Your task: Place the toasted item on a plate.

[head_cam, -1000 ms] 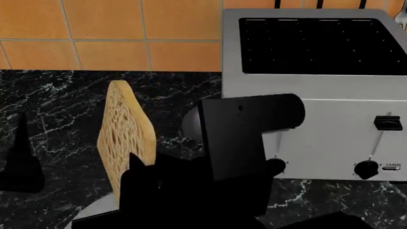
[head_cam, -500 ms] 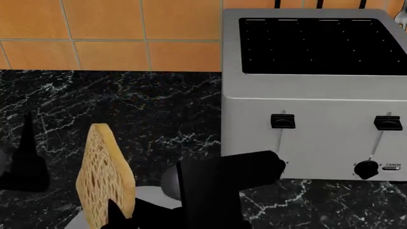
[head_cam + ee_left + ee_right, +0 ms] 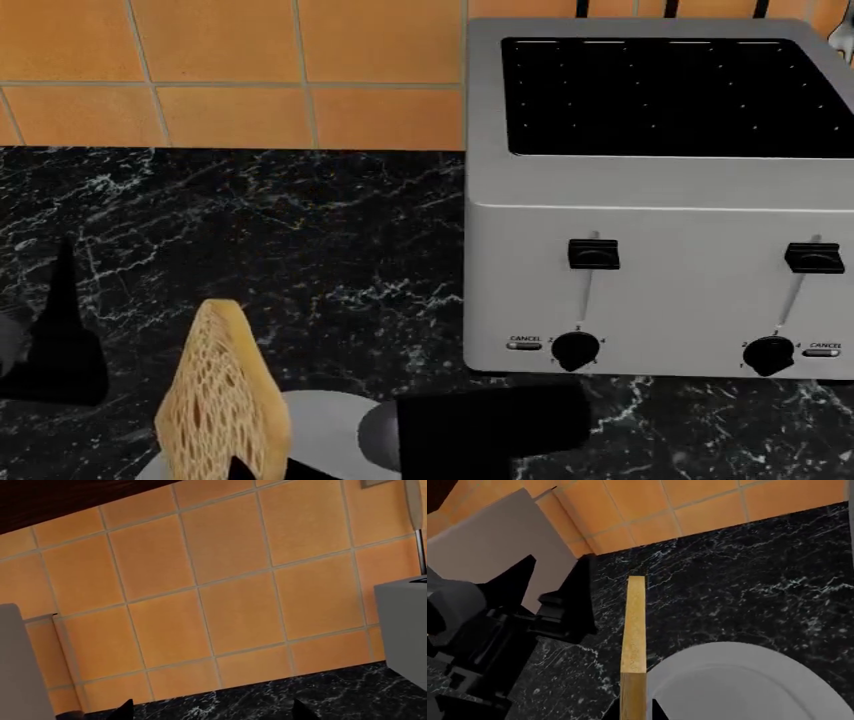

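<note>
Two big things frame your work: the black marble counter [image 3: 267, 230] and the silver toaster [image 3: 654, 200] standing on it at the right of the head view, well apart from where you are busy. Next in size is the white plate [image 3: 747, 680], lying flat on the counter close in front of the robot. Above its near-left rim hangs the toasted slice [image 3: 220, 395], upright on edge, its netted face turned sideways.

Your right gripper [image 3: 632, 711] grips that slice from below; only the very tips of its fingers show in its own wrist camera, closed against the lower edge of the bread. Your right forearm lies low and nearly level across the bottom of the head view, reaching leftward over the plate.

Your left gripper [image 3: 54, 340] waits at the left edge, off the plate. Both fingers [image 3: 584, 595] point upward with a clear gap between them and nothing in it.

Mind the risk, as I judge it: the slice stands vertical and sits over the rim instead of the shallow centre. Let go now and it may topple outward onto the marble, or land leaning on the rim. Your hold is also at one edge only, so a quick wrist roll could let the bread pivot or slip.
</note>
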You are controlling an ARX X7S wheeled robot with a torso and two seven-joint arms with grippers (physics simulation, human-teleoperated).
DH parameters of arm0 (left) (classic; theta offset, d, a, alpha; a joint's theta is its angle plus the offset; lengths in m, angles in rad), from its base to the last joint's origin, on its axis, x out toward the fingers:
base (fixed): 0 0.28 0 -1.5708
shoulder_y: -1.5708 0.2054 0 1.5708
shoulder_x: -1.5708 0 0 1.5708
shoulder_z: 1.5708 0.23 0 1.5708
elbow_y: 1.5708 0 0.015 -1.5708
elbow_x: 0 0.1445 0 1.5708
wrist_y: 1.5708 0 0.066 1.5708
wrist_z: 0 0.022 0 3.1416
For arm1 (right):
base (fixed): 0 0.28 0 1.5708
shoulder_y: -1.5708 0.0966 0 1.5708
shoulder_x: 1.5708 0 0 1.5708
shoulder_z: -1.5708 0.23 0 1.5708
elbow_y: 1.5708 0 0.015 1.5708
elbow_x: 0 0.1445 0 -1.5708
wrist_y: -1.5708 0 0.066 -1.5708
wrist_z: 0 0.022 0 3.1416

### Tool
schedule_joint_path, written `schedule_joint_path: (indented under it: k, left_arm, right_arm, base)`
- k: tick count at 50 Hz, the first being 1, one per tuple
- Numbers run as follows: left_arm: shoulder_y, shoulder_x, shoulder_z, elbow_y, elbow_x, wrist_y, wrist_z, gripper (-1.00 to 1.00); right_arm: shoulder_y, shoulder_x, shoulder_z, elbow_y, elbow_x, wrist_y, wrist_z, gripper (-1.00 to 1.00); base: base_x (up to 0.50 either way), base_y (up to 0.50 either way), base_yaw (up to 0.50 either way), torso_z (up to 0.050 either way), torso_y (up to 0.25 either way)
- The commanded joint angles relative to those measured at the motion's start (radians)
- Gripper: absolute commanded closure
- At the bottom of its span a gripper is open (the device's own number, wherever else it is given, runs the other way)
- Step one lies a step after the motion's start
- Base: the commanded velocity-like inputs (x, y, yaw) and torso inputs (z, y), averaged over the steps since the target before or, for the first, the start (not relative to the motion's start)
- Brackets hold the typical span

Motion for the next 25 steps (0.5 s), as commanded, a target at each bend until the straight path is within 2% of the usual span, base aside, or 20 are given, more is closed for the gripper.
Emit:
schedule_joint_path:
  k: [1,25]
  left_arm:
    - [-0.016,0.000,0.009,-0.002,-0.003,-0.009,-0.001,-1.00]
    - [-0.012,-0.002,0.030,-0.021,0.006,0.015,-0.002,-1.00]
  right_arm:
    - [-0.077,-0.005,0.041,-0.029,-0.035,-0.027,-0.047,1.00]
    - [-0.176,0.007,0.058,-0.076,-0.087,-0.051,-0.071,1.00]
  base:
    - [0.00,0.00,0.00,0.000,0.000]
    - [0.00,0.00,0.00,0.000,0.000]
